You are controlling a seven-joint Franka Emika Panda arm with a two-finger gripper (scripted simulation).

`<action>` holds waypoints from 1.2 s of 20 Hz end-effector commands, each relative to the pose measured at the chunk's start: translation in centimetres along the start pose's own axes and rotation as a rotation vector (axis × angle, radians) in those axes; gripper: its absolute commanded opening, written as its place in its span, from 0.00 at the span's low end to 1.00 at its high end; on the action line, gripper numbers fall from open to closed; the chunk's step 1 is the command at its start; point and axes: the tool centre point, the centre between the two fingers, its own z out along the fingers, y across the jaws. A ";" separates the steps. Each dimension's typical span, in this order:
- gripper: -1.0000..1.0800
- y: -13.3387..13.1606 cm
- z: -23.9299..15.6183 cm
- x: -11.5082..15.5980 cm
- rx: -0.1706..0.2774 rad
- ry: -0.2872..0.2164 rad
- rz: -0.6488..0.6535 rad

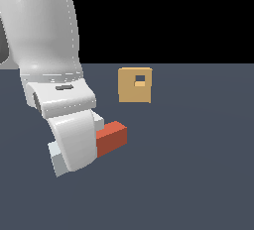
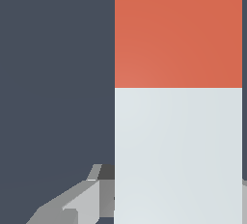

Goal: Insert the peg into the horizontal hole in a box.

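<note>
Dark slate floor (image 1: 198, 174) carries the box (image 1: 135, 94) and the peg (image 1: 111, 139)

You are looking at a glossy white arm (image 1: 47, 30) with fat rounded segments, a dark gap showing at its joint edge and a small dark slot on the wrist band. In the wrist view, a grey angular pincer finger (image 2: 79, 203) is showing.

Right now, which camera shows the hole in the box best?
The exterior view: the hole shows as a small dark square on the box face. The wrist view shows only the peg, no box.
</note>
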 end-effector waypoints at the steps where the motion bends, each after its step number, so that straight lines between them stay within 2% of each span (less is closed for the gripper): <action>1: 0.00 0.0 0.1 0.0 0.000 0.000 0.000; 8: 0.00 0.0 0.0 0.0 0.000 0.000 -0.001; 13: 0.00 0.1 -0.3 1.1 -0.001 0.000 -0.028; 18: 0.00 0.1 -1.0 3.7 -0.002 -0.001 -0.094; 24: 0.00 -0.4 -2.5 8.8 -0.003 -0.003 -0.222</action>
